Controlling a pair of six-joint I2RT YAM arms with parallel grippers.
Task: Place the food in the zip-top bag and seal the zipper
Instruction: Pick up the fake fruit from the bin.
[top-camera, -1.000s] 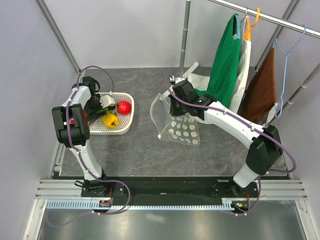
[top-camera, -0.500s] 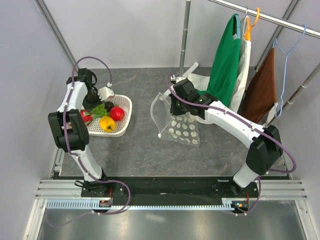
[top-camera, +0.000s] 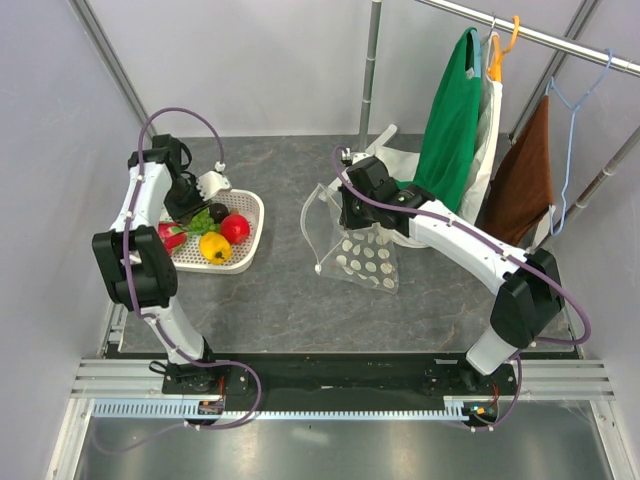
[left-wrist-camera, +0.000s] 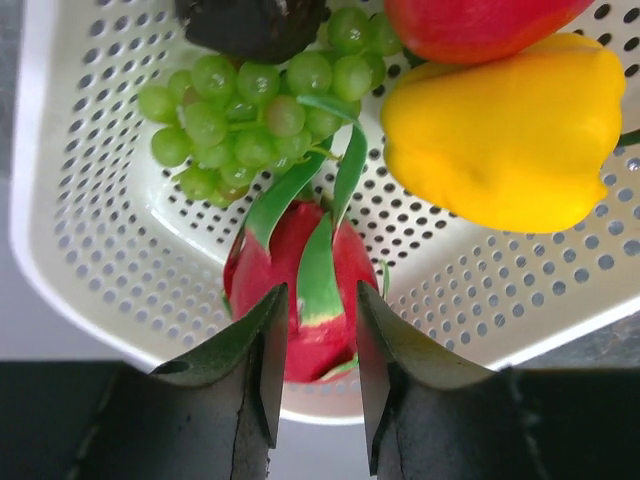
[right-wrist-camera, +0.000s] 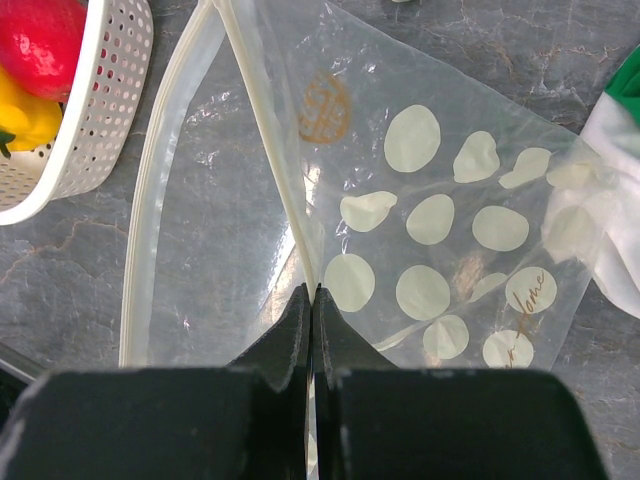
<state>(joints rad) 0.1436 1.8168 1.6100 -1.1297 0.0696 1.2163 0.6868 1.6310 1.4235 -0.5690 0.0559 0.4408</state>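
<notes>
The white perforated basket holds the food: a red fruit with green tips, a yellow pepper, green grapes, a red apple and a dark item. My left gripper is open just above the red fruit's near end, one jaw on each side. In the top view it is over the basket's left part. My right gripper is shut on the zipper strip of the dotted zip-top bag. It holds the mouth open towards the basket.
A rail at the back right carries a green garment, a brown cloth and hangers. White fabric lies behind the right arm. A vertical pole stands behind the bag. The basket's rim is close to the bag's mouth.
My left arm has risen a little, and its gripper has come up over the basket's left side, at the red fruit. The right arm and the bag have not moved.
</notes>
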